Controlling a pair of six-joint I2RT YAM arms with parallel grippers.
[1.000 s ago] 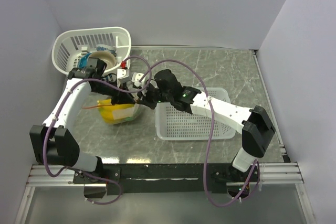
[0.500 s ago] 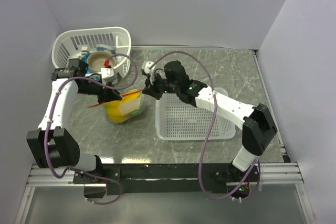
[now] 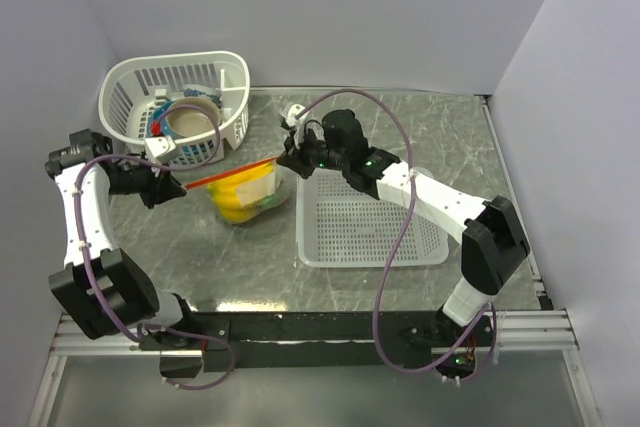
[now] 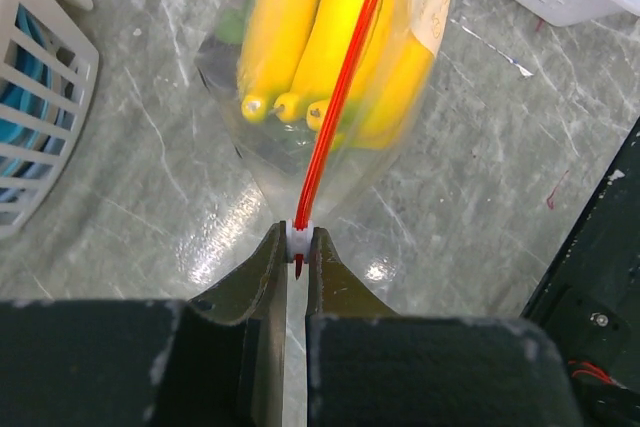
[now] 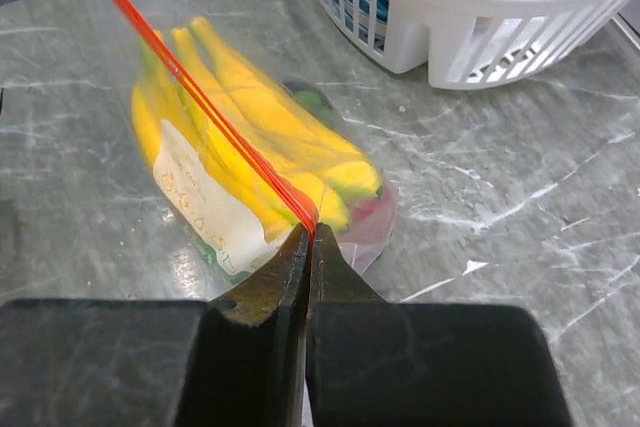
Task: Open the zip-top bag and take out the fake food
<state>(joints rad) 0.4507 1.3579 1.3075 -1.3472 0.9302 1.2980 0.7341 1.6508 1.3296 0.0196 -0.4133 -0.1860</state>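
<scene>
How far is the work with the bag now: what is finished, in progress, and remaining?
Done: both grippers hold the zip strip, the left gripper at one end, the right gripper at the other. In hand: the strip is stretched tight between them. Left: the banana bunch is inside the zip-top bag; nothing is out.

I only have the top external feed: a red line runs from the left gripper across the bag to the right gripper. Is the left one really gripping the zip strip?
Observer: Yes. In the left wrist view the left gripper is shut on a white tab at the end of the zip strip.
Operator: And the right end?
Observer: The right wrist view shows the right gripper pinched on the strip at the zip-top bag's corner.
Operator: Anything besides bananas inside?
Observer: Yes, beside the bananas the right wrist view shows a green piece and a pink-red piece.
</scene>
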